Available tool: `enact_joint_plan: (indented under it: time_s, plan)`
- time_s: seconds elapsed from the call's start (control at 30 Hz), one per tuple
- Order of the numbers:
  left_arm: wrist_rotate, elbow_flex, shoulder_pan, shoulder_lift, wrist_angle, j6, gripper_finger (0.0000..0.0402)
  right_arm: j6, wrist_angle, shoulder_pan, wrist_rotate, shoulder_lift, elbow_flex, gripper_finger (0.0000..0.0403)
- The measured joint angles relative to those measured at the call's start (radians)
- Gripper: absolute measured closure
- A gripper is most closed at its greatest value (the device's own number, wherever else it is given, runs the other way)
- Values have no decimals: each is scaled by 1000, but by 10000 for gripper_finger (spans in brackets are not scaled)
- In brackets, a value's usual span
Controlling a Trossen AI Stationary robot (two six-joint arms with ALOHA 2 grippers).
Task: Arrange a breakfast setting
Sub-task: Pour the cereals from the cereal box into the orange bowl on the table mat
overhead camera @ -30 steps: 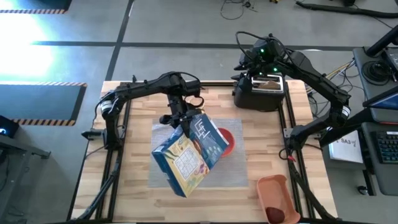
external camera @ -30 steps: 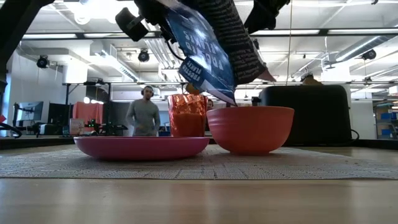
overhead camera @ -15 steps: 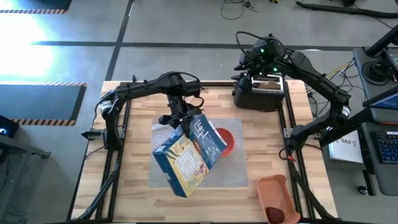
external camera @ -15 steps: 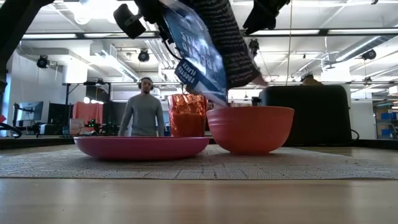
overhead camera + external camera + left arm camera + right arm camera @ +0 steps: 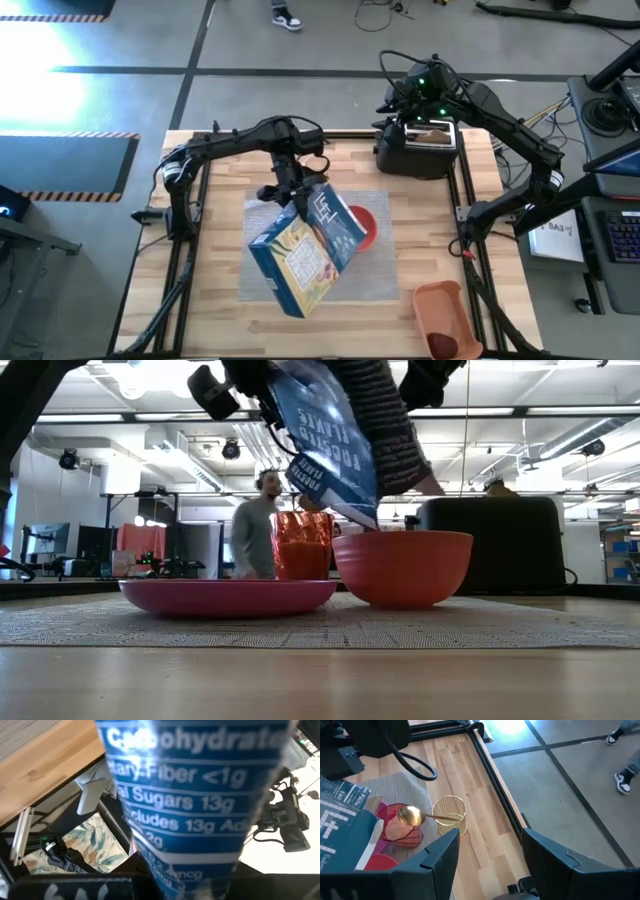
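Since the earlier frames the cereal box (image 5: 306, 253) has hardly moved; it rocked only a little over the bowl, and a person (image 5: 262, 525) in the room behind has walked to the right. The left gripper (image 5: 287, 190) is closed on the top end of the box and holds it tilted above the grey placemat (image 5: 372, 282). The long axis of the box goes from the gripper down toward the front of the table, and in the low view its lower open corner hangs just above the rim of the orange bowl (image 5: 402, 567). So the bowl lies directly under the box mouth, and I judge that pouring needs only more tilt, no sideways travel. The pink plate (image 5: 227, 596) is just beside the bowl on the mat, the orange cup (image 5: 302, 545) behind them. The right gripper (image 5: 421, 92) hovers over the toaster (image 5: 421, 147), its fingers apart and holding nothing. The left arm is clearly nearer to the bowl
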Motion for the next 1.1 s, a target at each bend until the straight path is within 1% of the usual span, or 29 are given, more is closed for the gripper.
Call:
enact_joint_plan:
  time_s: [0.13, 0.23, 1.1]
  plan:
    - [-8, -3, 1, 0, -21, -5, 333, 0, 0, 0, 0, 0, 0, 199]
    - [-3, 1, 1, 0, -1, 0, 333, -1, 0, 0, 0, 0, 0, 199]
    - [-32, 12, 2, -3, -12, -10, 333, 0, 0, 0, 0, 0, 0, 199]
